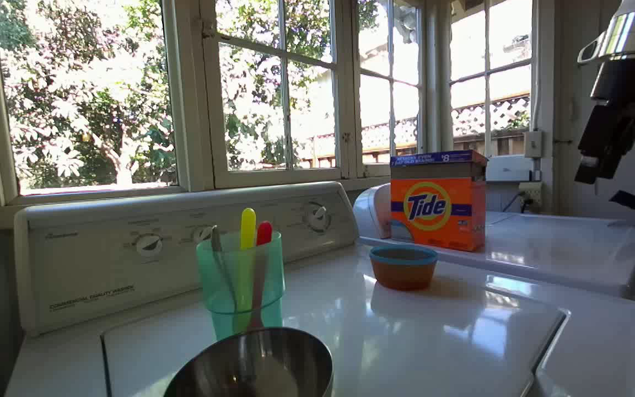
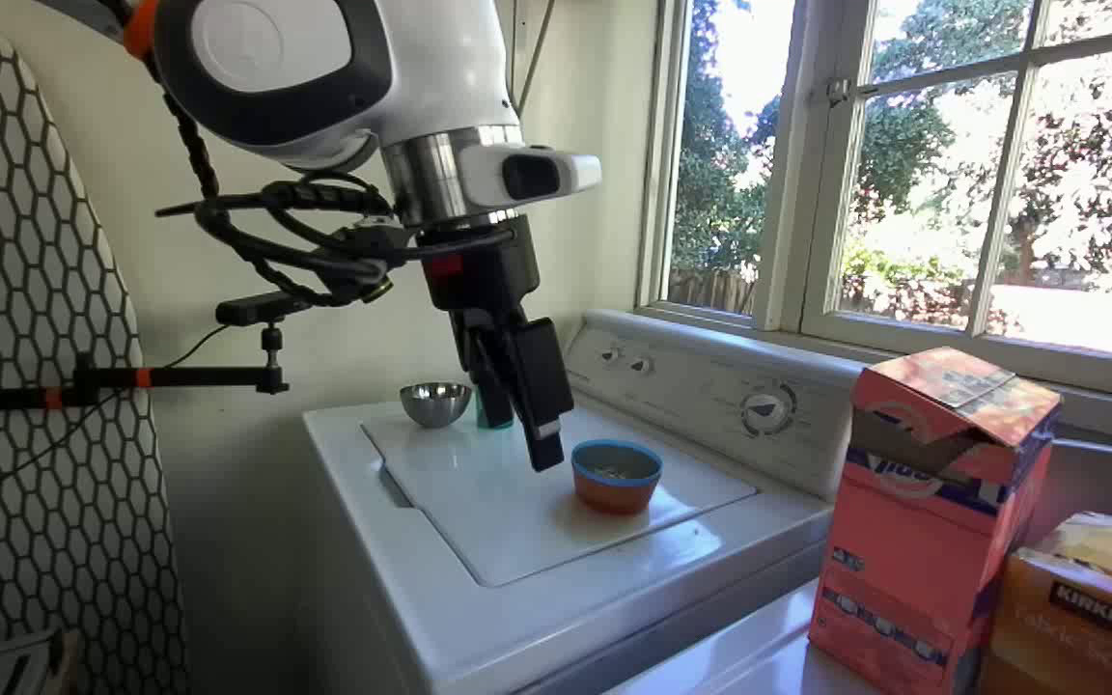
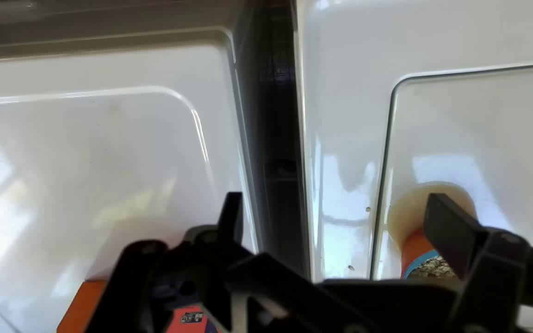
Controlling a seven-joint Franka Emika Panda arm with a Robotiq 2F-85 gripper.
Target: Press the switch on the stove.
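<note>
While my end effector [image 3: 336,208] hangs clear of everything below, its fingers [image 3: 454,226] stand apart with nothing held between them. Under them, in the wrist view, runs a dark gap [image 3: 282,185]; the washer [image 3: 354,106] lies to its right and a second white appliance [image 3: 109,138] to its left. On the washer's flat top, my worktop [image 1: 350,320], stands an orange bowl [image 2: 614,497] with a blue rim, partly hidden by one finger in that view. The coming move turns on the raised back panel [image 2: 686,405] of the washer, as its markings [image 1: 91,298] call it. In an exterior view this panel lies to the right of my fingers, its long axis running from near right to far left, with its face turned out over the lid [image 2: 498,521]. The large knob [image 2: 765,411] sits toward the near end and seems closest to me; two smaller knobs [image 2: 641,366] sit at the far end. Which one the task means I cannot tell. My fingers slant downward, so I judge that I must cross toward the panel before pushing; going low, I could brush the orange bowl. Farther out, a green cup [image 1: 273,281] with utensils [image 1: 247,226] stands beside a steel bowl [image 2: 435,405], at the end of the worktop away from the second white appliance, and on that appliance stands a Tide box [image 1: 437,204].
</note>
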